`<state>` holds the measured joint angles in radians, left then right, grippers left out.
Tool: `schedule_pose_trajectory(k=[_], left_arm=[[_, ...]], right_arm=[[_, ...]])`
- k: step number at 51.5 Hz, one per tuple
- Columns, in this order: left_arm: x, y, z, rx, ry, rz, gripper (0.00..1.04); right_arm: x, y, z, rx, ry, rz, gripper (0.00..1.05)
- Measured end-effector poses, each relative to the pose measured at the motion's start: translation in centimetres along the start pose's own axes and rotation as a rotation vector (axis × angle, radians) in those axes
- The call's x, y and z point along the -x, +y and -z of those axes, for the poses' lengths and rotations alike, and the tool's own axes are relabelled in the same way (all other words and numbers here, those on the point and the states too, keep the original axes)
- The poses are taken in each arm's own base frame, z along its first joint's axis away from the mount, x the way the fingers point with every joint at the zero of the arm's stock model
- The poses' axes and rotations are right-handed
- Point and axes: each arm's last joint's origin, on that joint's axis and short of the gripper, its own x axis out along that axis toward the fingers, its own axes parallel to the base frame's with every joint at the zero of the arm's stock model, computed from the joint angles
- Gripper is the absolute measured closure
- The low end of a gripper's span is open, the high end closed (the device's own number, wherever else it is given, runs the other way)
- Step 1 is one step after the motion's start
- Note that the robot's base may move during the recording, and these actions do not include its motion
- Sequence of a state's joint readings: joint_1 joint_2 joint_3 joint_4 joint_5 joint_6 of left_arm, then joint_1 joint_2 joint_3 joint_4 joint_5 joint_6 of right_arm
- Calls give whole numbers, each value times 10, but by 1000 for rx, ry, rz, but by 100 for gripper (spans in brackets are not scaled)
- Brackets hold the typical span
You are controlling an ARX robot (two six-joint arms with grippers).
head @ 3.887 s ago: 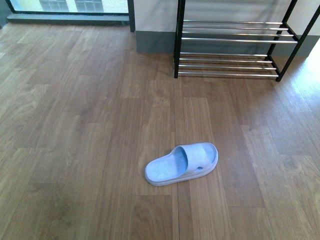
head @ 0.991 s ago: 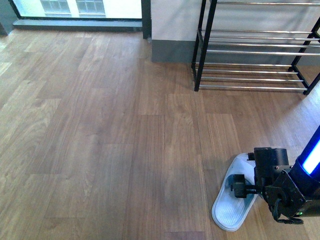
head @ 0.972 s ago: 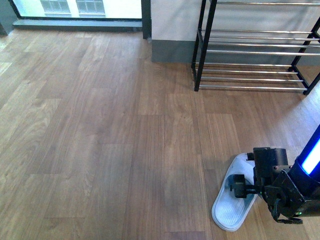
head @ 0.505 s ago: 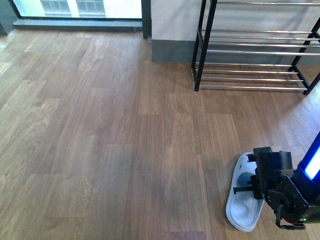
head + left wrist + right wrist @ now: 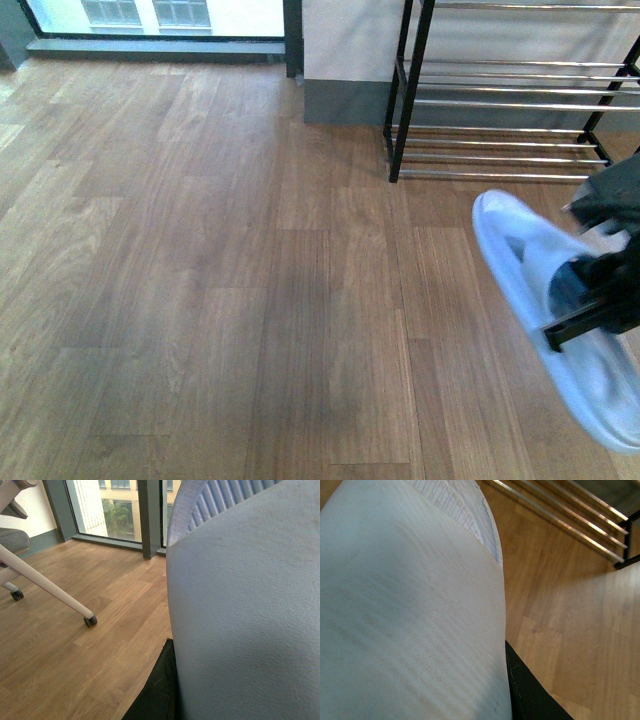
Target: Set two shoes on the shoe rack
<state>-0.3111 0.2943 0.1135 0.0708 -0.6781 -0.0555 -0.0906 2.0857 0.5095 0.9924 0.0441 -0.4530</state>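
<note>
- The wooden floor (image 5: 200, 250) fills most of the front view. No footwear lies on it anywhere in view, so nothing seems left to pick up here.
- One shoe rack (image 5: 500, 103) stands at the far right against the wall. It has a black frame, and three tiers of chrome rods are at least partly visible. Every rod in sight is bare, so neither shoe is placed yet.
- One white-legged chair (image 5: 45, 587) on castors appears only in the left wrist view, near a window (image 5: 120, 510).
- There are two pale blue slides, by my count, and no sneakers.
  - The slipper (image 5: 530, 280) hangs blurred at the near right, off the floor, tilted, with its toe toward the rack.
  - The second slipper (image 5: 240, 620) fills the left wrist view close to the lens, with floor well beyond it. It is outside the front view.
- There are two hands.
  - The right hand (image 5: 590, 290) is clamped on the slipper at its strap.
  - Only a black sliver of the left hand (image 5: 157, 690) shows under the second slipper. I judge it is gripping that one, though its jaws are hidden.
- Progress: both pick-ups look done. Carrying to the rack and setting each slide on a tier remain.
</note>
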Motion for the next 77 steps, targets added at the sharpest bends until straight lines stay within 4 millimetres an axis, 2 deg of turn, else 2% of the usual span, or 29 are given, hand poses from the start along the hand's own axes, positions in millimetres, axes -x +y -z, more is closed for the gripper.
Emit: schedule_pose_trajectory(k=[5,8,12,16,18,19,23,29,33,77], left_arm=[[0,0,0,0,0,0,103],[0,0,0,0,0,0,103],[0,0,0,0,0,0,103],[0,0,0,0,0,0,103],[0,0,0,0,0,0,103],[0,0,0,0,0,0,103],[0,0,0,0,0,0,103],[0,0,0,0,0,0,103],[0,0,0,0,0,0,103],[0,0,0,0,0,1,103]], right_arm=[[63,-19,-35,5,-73,1,103],[92,-26,-49,7,-114,14,103],[145,-33,-71,-3,-208,40,103],[180,-31,-78,-3,-277,62,103],[191,-30,-80,-10,-300,64,103],[206,-28,-81,-21,-331,70,103],[240,-22,-77,-57,-388,95,103],[270,-13,-68,-88,-502,89,103],[276,-12,-67,-106,-542,78,103],[274,-10,-65,-111,-530,76,103]])
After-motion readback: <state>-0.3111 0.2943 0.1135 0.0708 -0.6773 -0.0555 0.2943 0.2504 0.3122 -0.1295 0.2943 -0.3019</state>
